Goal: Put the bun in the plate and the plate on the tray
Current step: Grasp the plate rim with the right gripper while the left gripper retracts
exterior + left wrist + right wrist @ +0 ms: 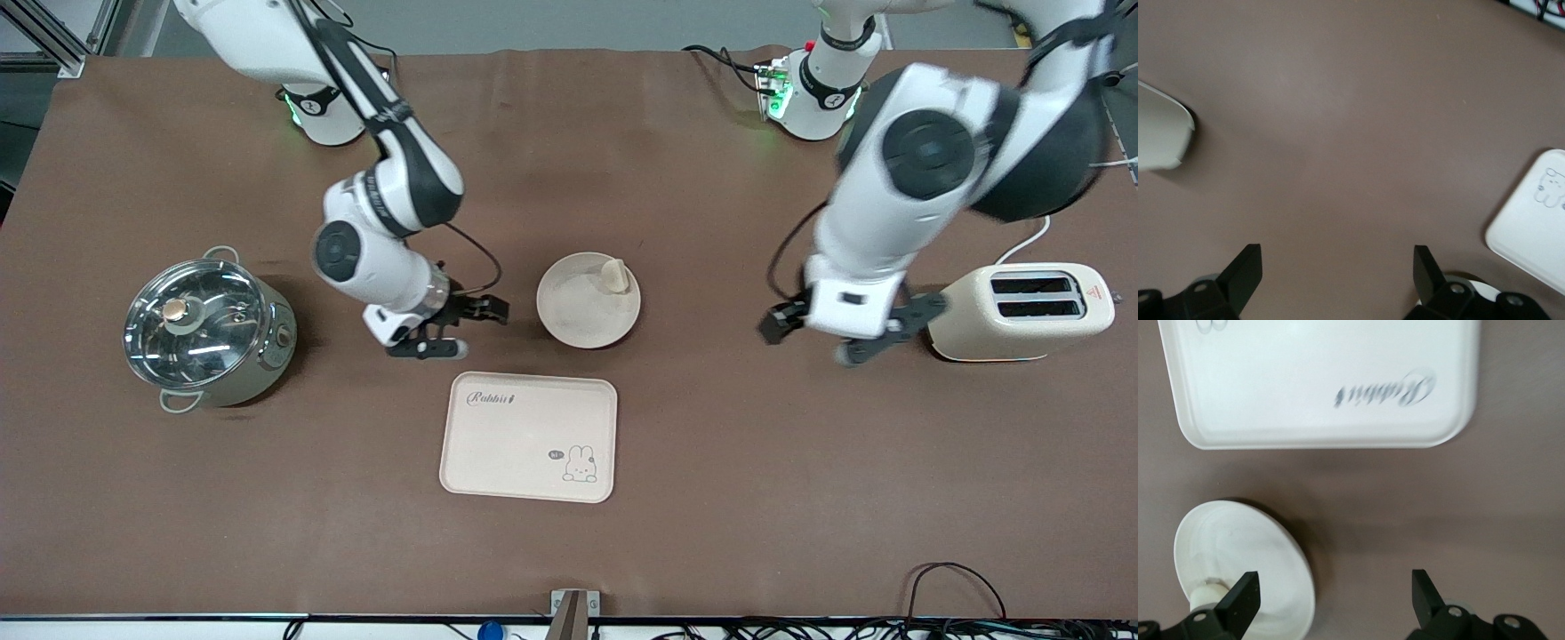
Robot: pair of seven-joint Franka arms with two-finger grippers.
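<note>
Two tools: right tool [455, 327] apart beside plate [578, 311]; left tool [831, 333] apart, mid-right frame.
Risk: bun [614, 275] sits at rim; tilted lift toward tray [529, 436] could roll it off.

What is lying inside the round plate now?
Only the bun lies in the plate, close to its rim, farthest from the front camera. The tray carries nothing. Nothing covers the plate.

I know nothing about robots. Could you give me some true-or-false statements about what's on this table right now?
1. The small pale cream bun lies in the round cream-white plate. True.
2. The plate sits on the flat cream rectangular tray. False: it rests on the brown table, farther from the front camera.
3. The right pincer grips the bun. False: it is open, empty, beside the plate.
4. The left pincer is open beside the cream toaster. True.
</note>
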